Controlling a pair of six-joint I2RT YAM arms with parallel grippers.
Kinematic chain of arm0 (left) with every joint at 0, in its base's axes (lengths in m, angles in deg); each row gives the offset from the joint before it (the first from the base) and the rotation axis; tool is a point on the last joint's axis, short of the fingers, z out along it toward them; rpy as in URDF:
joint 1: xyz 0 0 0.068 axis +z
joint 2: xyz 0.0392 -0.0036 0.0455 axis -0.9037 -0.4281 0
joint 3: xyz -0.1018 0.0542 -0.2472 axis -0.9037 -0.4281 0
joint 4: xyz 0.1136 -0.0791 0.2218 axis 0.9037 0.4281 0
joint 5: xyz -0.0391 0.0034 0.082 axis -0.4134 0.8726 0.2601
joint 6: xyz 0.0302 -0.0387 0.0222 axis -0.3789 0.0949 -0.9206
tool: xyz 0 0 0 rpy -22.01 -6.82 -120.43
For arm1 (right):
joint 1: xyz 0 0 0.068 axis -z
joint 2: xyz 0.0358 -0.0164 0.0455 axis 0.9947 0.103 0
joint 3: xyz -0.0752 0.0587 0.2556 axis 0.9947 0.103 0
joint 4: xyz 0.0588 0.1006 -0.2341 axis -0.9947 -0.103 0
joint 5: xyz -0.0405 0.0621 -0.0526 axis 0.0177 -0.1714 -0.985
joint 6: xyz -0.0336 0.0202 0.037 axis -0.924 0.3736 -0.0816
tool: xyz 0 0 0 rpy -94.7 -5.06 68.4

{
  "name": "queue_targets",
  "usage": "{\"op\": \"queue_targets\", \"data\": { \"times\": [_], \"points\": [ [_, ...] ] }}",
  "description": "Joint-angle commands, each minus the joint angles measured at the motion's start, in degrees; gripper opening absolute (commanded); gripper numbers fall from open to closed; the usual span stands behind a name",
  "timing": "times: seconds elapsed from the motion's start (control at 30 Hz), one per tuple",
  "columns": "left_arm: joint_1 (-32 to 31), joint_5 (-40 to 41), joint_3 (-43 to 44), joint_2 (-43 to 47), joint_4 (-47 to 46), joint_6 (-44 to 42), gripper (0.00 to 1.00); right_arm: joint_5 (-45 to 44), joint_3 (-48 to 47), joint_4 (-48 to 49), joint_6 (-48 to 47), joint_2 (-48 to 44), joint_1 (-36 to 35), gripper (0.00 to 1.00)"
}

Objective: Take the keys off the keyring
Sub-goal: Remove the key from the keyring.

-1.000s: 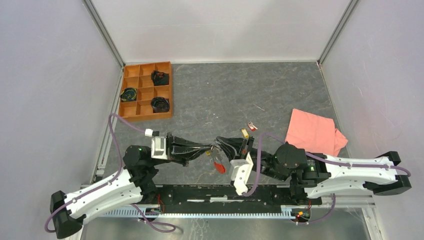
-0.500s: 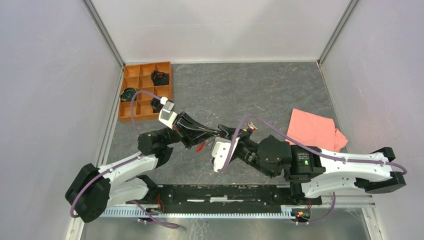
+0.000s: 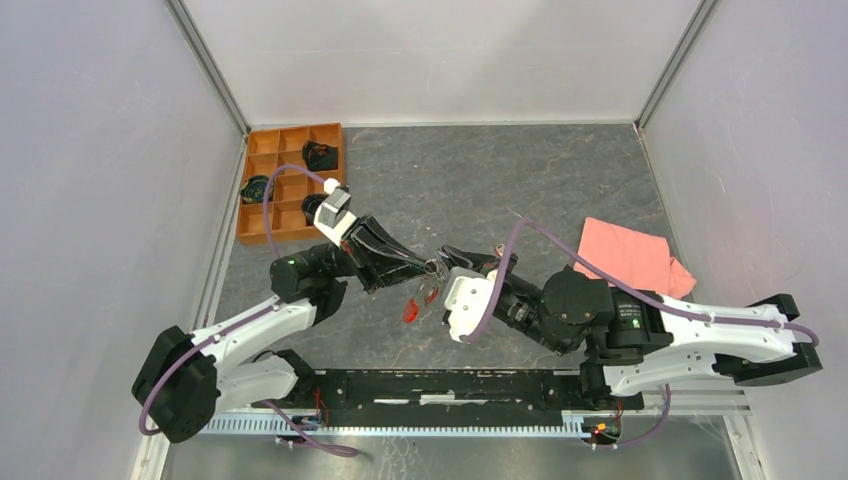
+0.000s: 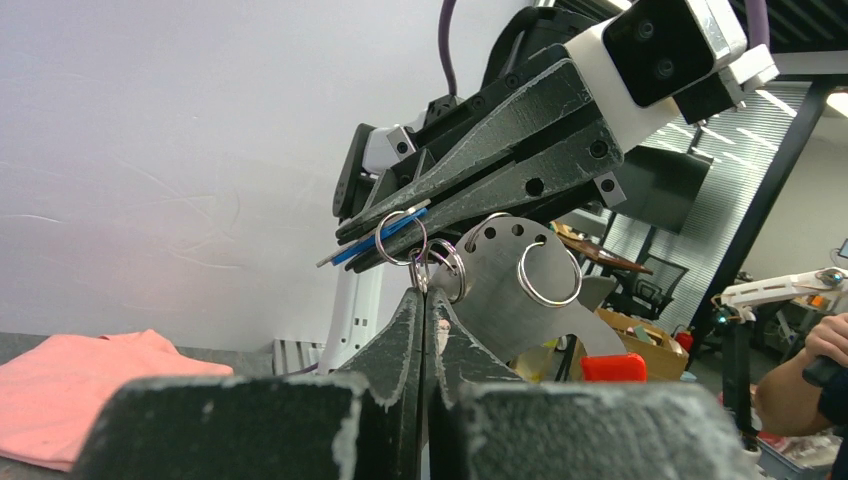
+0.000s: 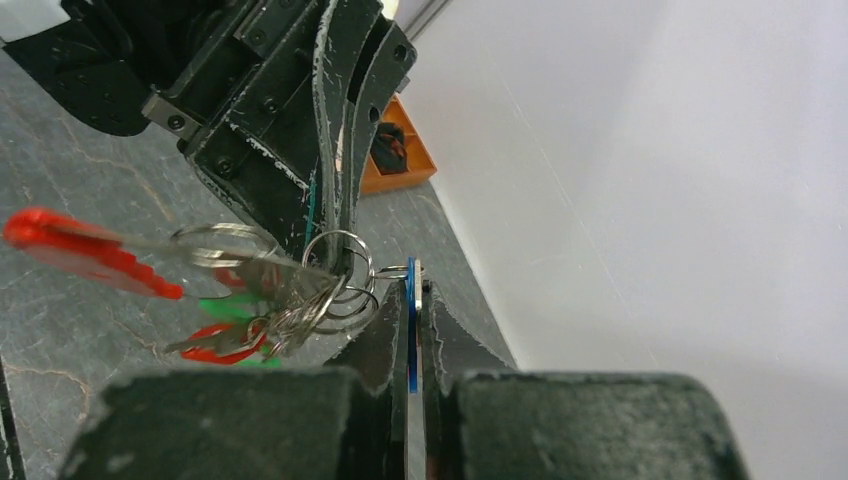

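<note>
Both grippers meet over the middle of the table and hold one bunch between them. My left gripper [image 3: 428, 267] is shut on a thin metal ring of the keyring [image 4: 418, 270]; its tips [image 4: 421, 292] are pressed together. My right gripper [image 3: 448, 264] is shut on a blue key [image 5: 411, 325], which sits edge-on between its fingertips [image 5: 412, 290]. Several linked rings [image 5: 335, 280] join the two. The red-handled piece [image 3: 411, 311] hangs below the bunch and also shows in the right wrist view [image 5: 85, 250]. A green key [image 5: 225, 305] and a red key [image 5: 215, 345] dangle from the rings.
An orange compartment tray [image 3: 258, 222] with dark coiled items stands at the back left. A pink cloth [image 3: 625, 265] lies at the right, next to the right arm. A flat silver piece with holes [image 4: 505, 295] hangs in the bunch.
Both arms have risen a little and shifted slightly, still joined at the bunch. The red-handled piece now hangs higher and to the left.
</note>
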Motion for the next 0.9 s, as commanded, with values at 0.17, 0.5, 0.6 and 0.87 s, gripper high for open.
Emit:
{"op": "queue_targets", "data": {
  "times": [0.17, 0.5, 0.6, 0.87],
  "points": [
    [-0.9, -7.8, 2.8, 1.8, -14.8, 3.2, 0.02, 14.1, 2.7, 8.8, -3.4, -6.7, 0.5, 0.00],
    [-1.3, -12.3, 5.6, 12.5, 23.7, -27.7, 0.02, 19.5, 3.6, 4.2, -9.0, -8.4, 0.4, 0.00],
    [-3.7, -9.8, 10.4, 17.1, 50.2, -49.4, 0.02, 20.0, 3.8, 3.2, -11.0, -8.3, 0.1, 0.00],
    [-13.5, 4.2, 19.2, 19.1, 86.0, -80.9, 0.02, 14.4, 9.7, 5.6, -22.0, -8.6, -1.2, 0.00]
  ]
}}
